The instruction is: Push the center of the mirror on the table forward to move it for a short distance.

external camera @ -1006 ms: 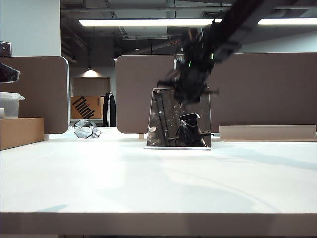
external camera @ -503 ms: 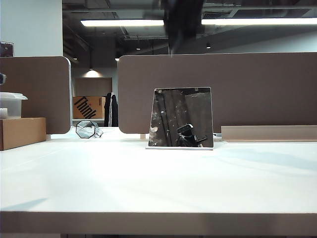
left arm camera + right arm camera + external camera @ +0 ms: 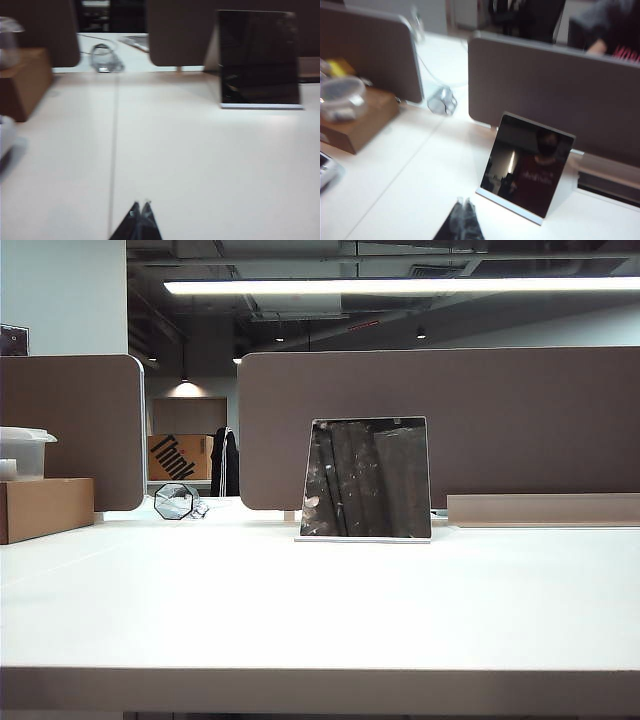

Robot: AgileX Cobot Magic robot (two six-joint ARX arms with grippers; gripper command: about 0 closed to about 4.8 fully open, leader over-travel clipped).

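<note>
The mirror is a dark frameless panel leaning on a thin pale base, standing mid-table near the brown partition. It also shows in the left wrist view, mirror, and in the right wrist view, mirror. My left gripper is shut, hovering over bare table well short of the mirror. My right gripper is shut too, raised above the table a little in front of the mirror's base and apart from it. Neither arm appears in the exterior view.
The white table runs to brown partition panels behind the mirror. A small octagonal glass object sits at the back left. A cardboard box with a clear plastic tub on it stands at the left edge.
The right arm, which hung over the mirror's top a second ago, has lifted up and out of the exterior view. Its reflection has gone from the mirror. The mirror stands about where it was.
</note>
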